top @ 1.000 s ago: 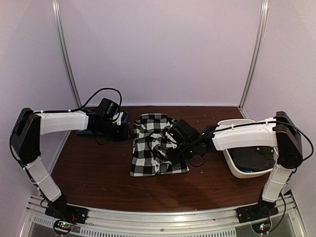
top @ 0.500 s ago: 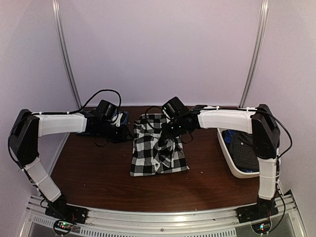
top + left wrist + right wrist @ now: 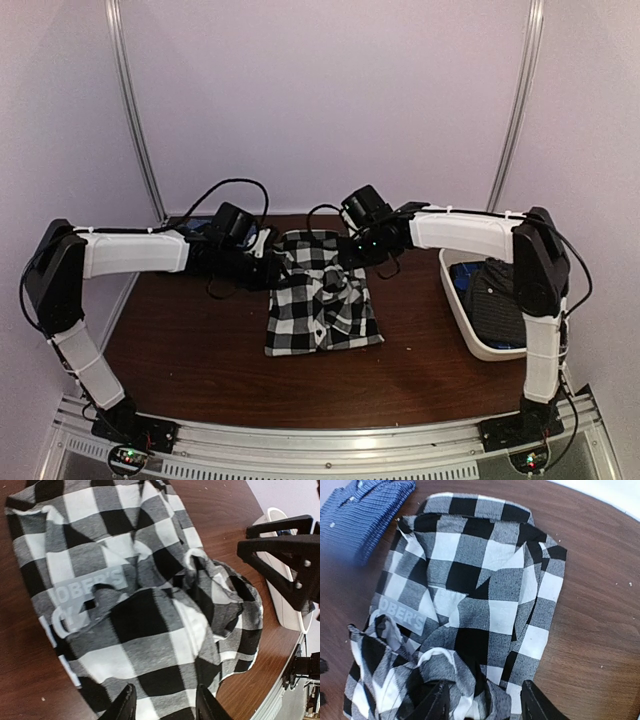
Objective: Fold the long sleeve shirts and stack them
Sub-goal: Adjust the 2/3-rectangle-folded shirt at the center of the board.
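Seen from above: your right arm (image 3: 460, 232) now reaches to the far end of the black-and-white checked shirt (image 3: 300, 325). A second ago it crouched low over the shirt's right side, next to the white basket (image 3: 490, 352). The right jaws, clenched half a second ago, now stand apart above the cloth with nothing between them. What they let go is a sleeve (image 3: 336, 290), which lies as a rumpled hump across the shirt's middle and right. Your left arm (image 3: 135, 252) has slid a little further in. The left jaws hang parted over the shirt's left edge, gripping nothing that I can see.

For the task, this reads as one sleeve brought inward but not laid flat. The hump likely wants smoothing before any further fold. The shirt is not yet stacked. A dark blue shirt (image 3: 365, 515) lies folded at far left, apart from the checked one and probably the base of the stack. Dark cloth (image 3: 500, 305) waits in the basket.

The checked shirt lies in the middle of the desk (image 3: 180, 345). Its long axis runs from the far edge toward the arm bases. The far end is narrower and the near end broader, so I judge the collar points away from the bases, though folds hide the collar itself. A grey printed label (image 3: 402, 615) shows on its upper face.
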Controlling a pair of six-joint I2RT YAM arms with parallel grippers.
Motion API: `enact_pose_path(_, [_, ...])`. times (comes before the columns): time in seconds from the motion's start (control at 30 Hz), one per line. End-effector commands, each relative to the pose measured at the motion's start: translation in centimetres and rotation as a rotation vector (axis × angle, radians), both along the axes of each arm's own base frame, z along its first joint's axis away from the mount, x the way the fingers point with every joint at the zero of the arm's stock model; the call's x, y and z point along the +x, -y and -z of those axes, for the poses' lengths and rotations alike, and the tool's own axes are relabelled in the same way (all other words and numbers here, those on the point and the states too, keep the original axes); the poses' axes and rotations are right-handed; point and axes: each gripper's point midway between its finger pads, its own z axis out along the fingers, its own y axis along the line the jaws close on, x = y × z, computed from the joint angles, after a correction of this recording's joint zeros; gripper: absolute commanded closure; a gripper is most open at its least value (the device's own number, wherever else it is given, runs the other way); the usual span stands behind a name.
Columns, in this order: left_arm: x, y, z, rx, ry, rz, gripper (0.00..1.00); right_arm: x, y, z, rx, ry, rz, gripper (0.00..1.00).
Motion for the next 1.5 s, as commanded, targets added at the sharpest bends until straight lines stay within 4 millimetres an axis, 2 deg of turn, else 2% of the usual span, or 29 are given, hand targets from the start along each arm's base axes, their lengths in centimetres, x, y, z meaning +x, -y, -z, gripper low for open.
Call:
enact_pose_path(0.0, [0.6,3.9,-1.3,-0.007,0.064,0.021,0.57,-1.5,1.2,-5.5,0.070,0.086,0.000,0.52])
enact_pose_path(0.07, [0.4,4.7,-1.0,0.008,0.061,0.013,0.56,-3.1,1.1,-5.9,0.127,0.068,-0.035,0.53])
enact_pose_path(0.13, [0.3,4.8,-0.3,0.016,0.038,-0.018,0.56,-4.9,0.4,-6.8,0.224,0.052,-0.093,0.48])
enact_pose_path(0.23, [0.7,3.5,0.5,0.047,0.020,-0.105,0.56,-7.1,-1.2,-6.0,0.330,-0.012,-0.189,0.45])
enact_pose_path(0.37, [1.0,2.0,0.8,0.031,-0.008,-0.166,0.56,-9.9,-4.6,-5.2,0.492,-0.133,-0.321,0.46])
enact_pose_path(0.43, [1.1,1.2,1.0,0.033,-0.015,-0.179,0.56,-11.1,-5.9,-4.5,0.518,-0.174,-0.348,0.46])
enact_pose_path(0.6, [1.2,-0.3,1.3,0.028,-0.035,-0.192,0.56,-12.6,-6.6,-2.2,0.563,-0.248,-0.344,0.43])
enact_pose_path(0.73, [1.4,-0.9,1.3,0.024,-0.040,-0.198,0.56,-13.1,-6.8,-0.6,0.567,-0.298,-0.345,0.41])
enact_pose_path(0.93, [1.9,-1.9,0.9,0.013,-0.034,-0.209,0.56,-12.0,-7.7,0.9,0.566,-0.316,-0.342,0.36])
enact_pose_path(1.07, [2.2,-2.6,0.6,0.009,-0.027,-0.219,0.56,-9.6,-8.2,1.5,0.576,-0.309,-0.324,0.34])
enact_pose_path(1.27, [2.2,-3.5,0.0,0.010,-0.016,-0.228,0.56,-6.0,-9.4,0.4,0.619,-0.269,-0.344,0.32])
enact_pose_path(1.47, [2.3,-4.0,-0.3,0.008,-0.012,-0.232,0.57,-4.0,-10.1,2.0,0.651,-0.309,-0.357,0.31])
